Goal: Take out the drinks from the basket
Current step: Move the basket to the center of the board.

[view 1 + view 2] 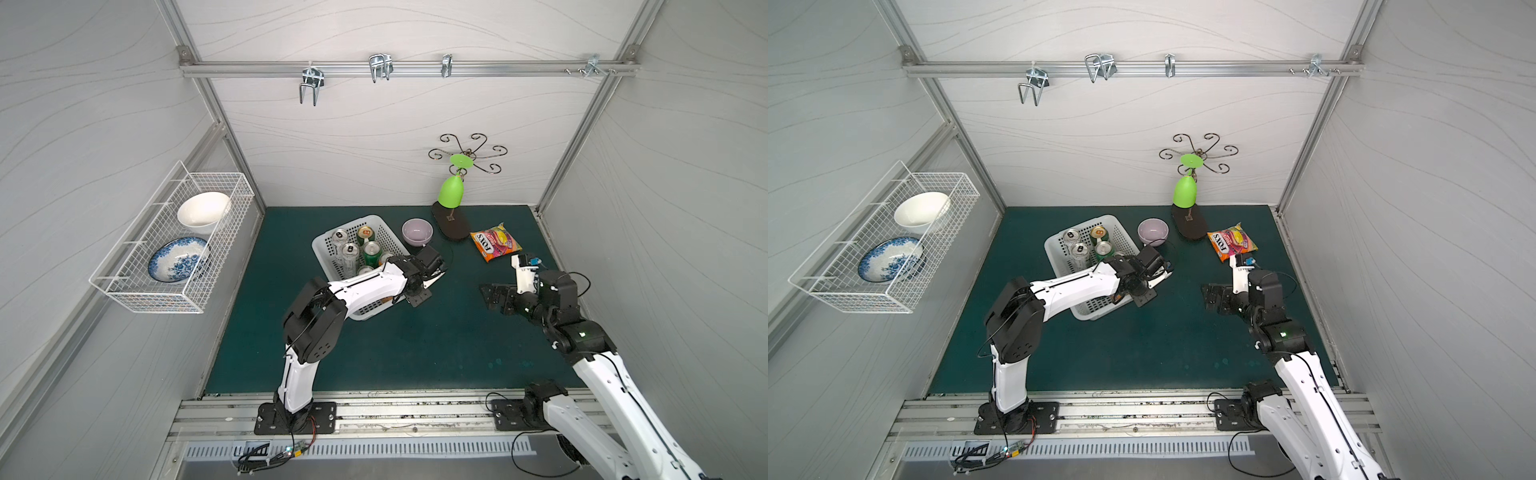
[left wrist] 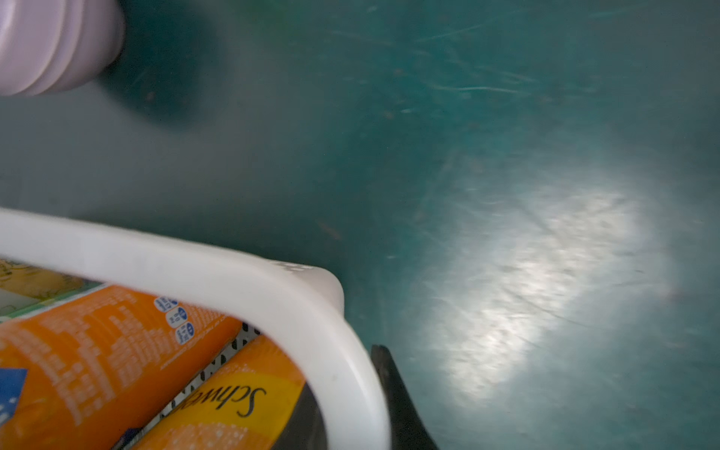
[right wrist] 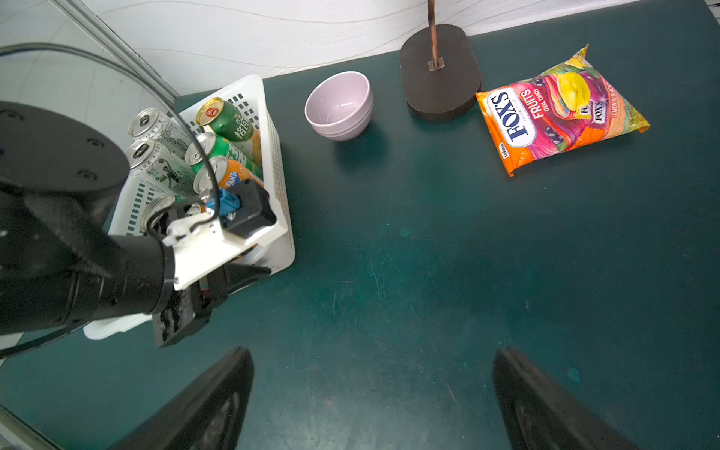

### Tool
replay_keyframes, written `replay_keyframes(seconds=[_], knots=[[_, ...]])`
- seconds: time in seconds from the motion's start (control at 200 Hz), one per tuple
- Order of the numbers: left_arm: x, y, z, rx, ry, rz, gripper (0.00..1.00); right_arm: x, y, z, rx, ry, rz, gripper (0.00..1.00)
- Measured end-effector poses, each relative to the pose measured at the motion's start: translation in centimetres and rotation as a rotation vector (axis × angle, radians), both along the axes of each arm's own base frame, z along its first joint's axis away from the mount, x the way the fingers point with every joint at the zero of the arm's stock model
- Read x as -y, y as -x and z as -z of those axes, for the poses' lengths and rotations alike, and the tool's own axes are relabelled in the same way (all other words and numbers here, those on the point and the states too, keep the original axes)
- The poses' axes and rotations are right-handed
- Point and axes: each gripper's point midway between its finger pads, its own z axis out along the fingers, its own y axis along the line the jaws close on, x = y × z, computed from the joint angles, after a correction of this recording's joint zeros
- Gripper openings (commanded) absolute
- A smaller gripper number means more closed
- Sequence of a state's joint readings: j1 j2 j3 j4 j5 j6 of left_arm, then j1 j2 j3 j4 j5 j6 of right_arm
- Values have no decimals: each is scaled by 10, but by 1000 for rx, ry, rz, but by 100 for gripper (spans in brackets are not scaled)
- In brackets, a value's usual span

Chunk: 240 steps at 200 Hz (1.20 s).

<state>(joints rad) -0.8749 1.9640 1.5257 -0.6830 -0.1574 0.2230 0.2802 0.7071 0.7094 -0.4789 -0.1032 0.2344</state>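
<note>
in both top views the white basket (image 1: 322, 255) sits on the green worktop (image 1: 415, 353), toward the back and on the left arm's side, with the cans (image 1: 350, 250) standing inside it. the left arm (image 1: 365, 286) lies across the basket's near end. the left pincer (image 1: 430, 282) is at the basket's near corner, its fingers hidden under the wrist. the right pincer (image 1: 488, 297) hovers over bare worktop, well apart from the basket. a candy bag (image 1: 495, 242) lies beyond it, and a lilac bowl (image 1: 417, 231) stands just beside the basket's far corner.

in the left wrist view the left pincer is clamped tight on the basket's rim at a rounded corner. one black finger (image 2: 389, 385) lies against the outside of the wall, with a dark shape just inside it. two orange cans (image 2: 97, 350) show within the basket.

in the right wrist view the right pincer's fingers (image 3: 218, 405) stand wide apart, holding nothing. every can in sight is in the basket.
</note>
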Motion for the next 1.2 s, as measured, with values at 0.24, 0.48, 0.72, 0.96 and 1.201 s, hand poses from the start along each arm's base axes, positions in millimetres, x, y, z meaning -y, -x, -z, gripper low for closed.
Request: replay_keyframes(seconds=[0.24, 0.48, 0.72, 0.96, 1.201], knots=[[27, 38, -1, -13, 7, 46, 17, 6, 3, 3, -15, 13, 21, 99], [48, 67, -1, -41, 32, 86, 26, 9, 3, 4, -18, 19, 34, 99], [67, 78, -49, -14, 188, 127, 55, 11, 4, 3, -26, 21, 42, 99], [59, 86, -115, 79, 355, 144, 68, 7, 4, -12, -21, 25, 10, 99], [-11, 83, -134, 110, 434, 23, 75, -33, 4, -22, -64, 52, -153, 99]])
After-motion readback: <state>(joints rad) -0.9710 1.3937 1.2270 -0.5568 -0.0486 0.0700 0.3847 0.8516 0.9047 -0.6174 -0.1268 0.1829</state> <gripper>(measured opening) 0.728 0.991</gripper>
